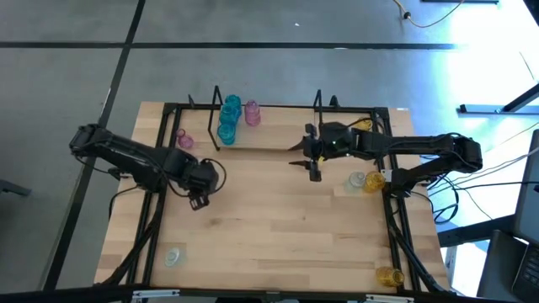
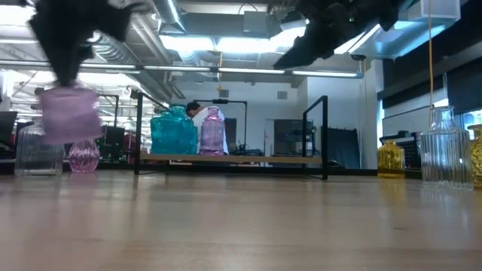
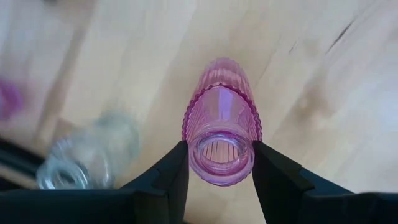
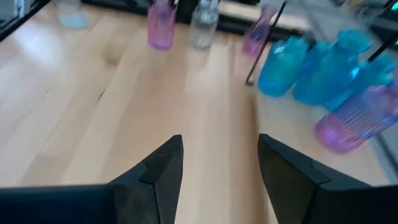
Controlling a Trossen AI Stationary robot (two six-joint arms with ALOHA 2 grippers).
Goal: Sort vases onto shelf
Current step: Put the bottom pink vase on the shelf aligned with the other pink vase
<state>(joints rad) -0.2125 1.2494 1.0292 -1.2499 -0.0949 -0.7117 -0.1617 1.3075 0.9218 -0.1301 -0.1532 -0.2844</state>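
Observation:
My left gripper (image 1: 199,194) hangs over the table's left half, shut on a pink ribbed vase (image 3: 221,134), which also shows as a blurred pink vase (image 2: 71,113) in the low view. My right gripper (image 1: 313,168) is open above bare table just in front of the shelf (image 1: 269,143); its fingers (image 4: 161,168) touch nothing. On the shelf's left end stand teal vases (image 1: 228,119) and a pink vase (image 1: 253,114) on their bases. Another pink vase (image 1: 184,140) stands on the table left of the shelf. My left gripper pinches the pink vase by its neck (image 3: 186,152), just under the open mouth, one finger on each side. The fingers come from above, pointing down. The vase hangs upright below them, lifted clear of the table.
A clear vase (image 1: 358,179) and a yellow vase (image 1: 376,182) stand near the table's right edge. Another yellow vase (image 1: 387,275) sits at the near right corner and a clear vase (image 1: 173,255) at the near left. The shelf's black wire end frames (image 1: 318,108) rise at the far side.

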